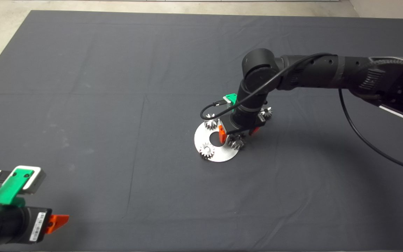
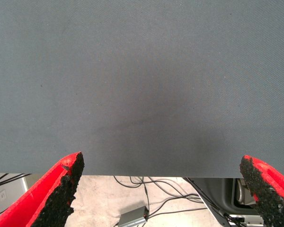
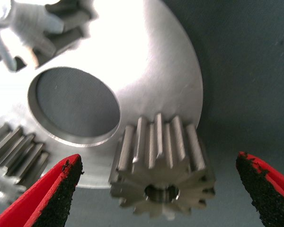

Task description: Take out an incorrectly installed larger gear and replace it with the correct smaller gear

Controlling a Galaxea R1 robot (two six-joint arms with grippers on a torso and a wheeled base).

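**Right hand poised over a gear on the disc's edge**

Here's the right arm reaching in from the right edge of the head view, elbow bent down over the silver disc [image 1: 219, 150] that lies just right of centre on the dark mat [image 1: 117, 105] covering the tabletop. The right hand [image 1: 238, 133] hangs directly above the disc's right side, its red fingers spread, one finger [image 1: 222, 134] showing over the disc's centre hole and the other just peeking out on the far side of the wrist.

In the right wrist view the fingertips stand wide apart with nothing between them touching, and a steel spur gear [image 3: 163, 165] sits in the gap, seated at the disc's rim with its centre hole facing the camera. In the head view that same gear [image 1: 236, 141] shows dark at the disc's right edge, partly under the hand. I can't tell from here whether it is the larger gear or not.

Two paler gears sit on the disc: one at its lower left [image 1: 207, 150], one at its upper left [image 1: 210, 123]. Another small gear [image 1: 267, 112] lies off the disc on the mat, just right of the arm.

Down in the lower left corner, the left hand [image 1: 56, 221] waits at the mat's edge, fingers spread wide over bare mat in its own wrist view, with cables [image 2: 151, 189] on the floor beyond.
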